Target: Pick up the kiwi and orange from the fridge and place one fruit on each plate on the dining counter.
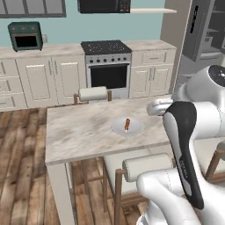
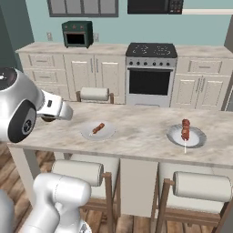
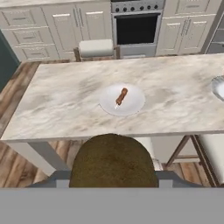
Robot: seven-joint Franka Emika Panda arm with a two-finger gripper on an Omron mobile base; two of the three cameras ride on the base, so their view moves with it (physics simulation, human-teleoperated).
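Because we carry the olive-brown oval kiwi (image 3: 113,161) pinched in our two-finger gripper (image 3: 113,181) above the near edge of the beige marble dining counter (image 3: 65,103), it hangs short of the nearer pale round plate (image 3: 133,105), which already bears a small reddish-orange stick-shaped food (image 3: 121,96).

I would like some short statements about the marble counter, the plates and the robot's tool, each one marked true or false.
1. The small olive-brown oval kiwi sits in the tool. True.
2. The round pale plate on the left holds an orange ball. False: it holds a small reddish stick-shaped food.
3. Two plates lie on the beige marble counter. True: the second plate is further right.
4. The kiwi already rests on a plate. False: it is held in front of the counter's near edge.
5. The black oven door hangs open. False: closed.
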